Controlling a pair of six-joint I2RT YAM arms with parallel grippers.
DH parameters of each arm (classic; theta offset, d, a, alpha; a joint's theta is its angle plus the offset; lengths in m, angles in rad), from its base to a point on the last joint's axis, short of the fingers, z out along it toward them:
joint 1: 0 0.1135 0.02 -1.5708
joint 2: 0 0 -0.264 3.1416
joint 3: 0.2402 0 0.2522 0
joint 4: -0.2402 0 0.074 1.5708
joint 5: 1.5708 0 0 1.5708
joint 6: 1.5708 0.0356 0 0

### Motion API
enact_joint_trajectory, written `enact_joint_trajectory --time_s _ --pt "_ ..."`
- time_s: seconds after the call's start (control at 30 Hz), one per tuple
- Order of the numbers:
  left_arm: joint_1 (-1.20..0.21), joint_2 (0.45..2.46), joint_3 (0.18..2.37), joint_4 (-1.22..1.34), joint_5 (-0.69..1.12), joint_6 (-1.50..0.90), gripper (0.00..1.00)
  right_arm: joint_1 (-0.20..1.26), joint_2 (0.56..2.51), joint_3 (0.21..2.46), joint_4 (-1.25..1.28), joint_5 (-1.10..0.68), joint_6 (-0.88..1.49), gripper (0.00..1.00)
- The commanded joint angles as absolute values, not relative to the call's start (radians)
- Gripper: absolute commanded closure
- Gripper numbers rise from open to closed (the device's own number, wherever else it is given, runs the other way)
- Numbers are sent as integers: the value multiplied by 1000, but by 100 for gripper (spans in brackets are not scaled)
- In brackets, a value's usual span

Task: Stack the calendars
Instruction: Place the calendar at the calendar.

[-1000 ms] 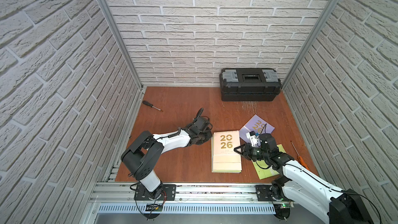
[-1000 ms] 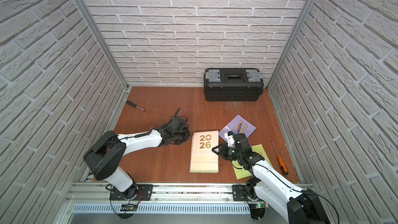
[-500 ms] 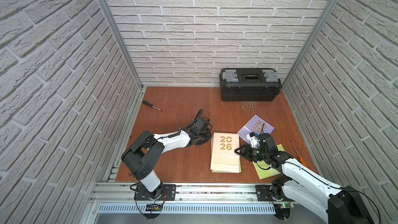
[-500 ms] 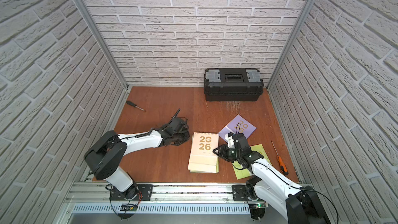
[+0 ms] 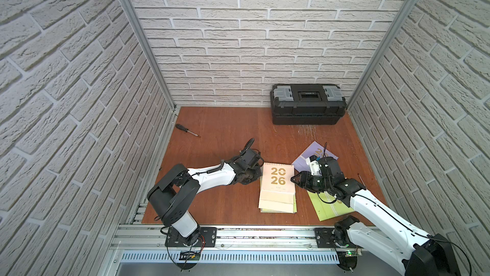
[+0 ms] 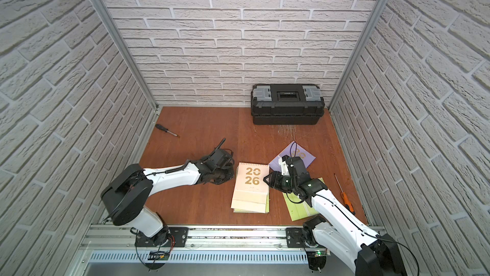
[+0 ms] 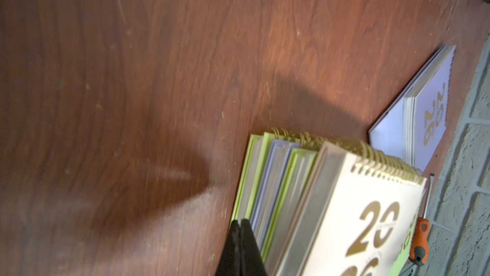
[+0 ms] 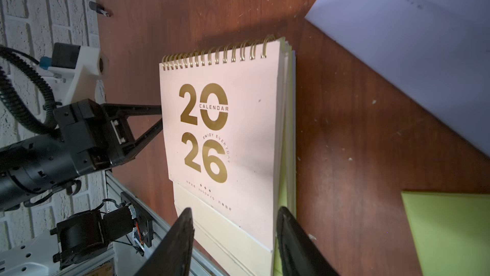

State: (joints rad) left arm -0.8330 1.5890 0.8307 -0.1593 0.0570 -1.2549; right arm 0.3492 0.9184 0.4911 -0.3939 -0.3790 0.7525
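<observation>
A stack of calendars [image 5: 278,181] lies mid-table with a peach-pink "2026" cover on top and green and lavender edges beneath [image 7: 278,181]. My left gripper [image 5: 261,175] is shut, its tip [image 7: 241,221] against the stack's left side. At the stack's right edge my right gripper [image 5: 293,179] is open, and in the right wrist view the stack's edge [image 8: 275,155] sits between its spread fingers [image 8: 234,209]. A lavender calendar [image 5: 315,152] lies apart behind the right gripper. A green calendar [image 5: 328,205] lies partly under the right arm.
A black toolbox [image 5: 307,107] stands against the back wall at the right. A black screwdriver [image 5: 185,130] lies at the far left, and an orange one [image 6: 344,197] near the right wall. Brick walls close in three sides, and a metal rail [image 5: 252,235] runs along the front.
My right gripper's jaws have spread wider at the stack's right edge. The stack has skewed slightly, its lower sheets fanning out at the front. The left arm has hardly moved.
</observation>
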Motion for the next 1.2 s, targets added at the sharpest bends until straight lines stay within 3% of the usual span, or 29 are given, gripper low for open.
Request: enact_joint_trajectory --time_s 0.0,0.37,1.17 --pt "-859 1543 809 -227 12 -1270 100 345 929 532 -517 -288 681 47" --pt "-924 1529 776 -237 0 -1318 100 345 996 581 -620 -150 638 46" --pt "-994 1547 802 -212 5 -1349 100 347 1118 571 -559 -204 621 46"
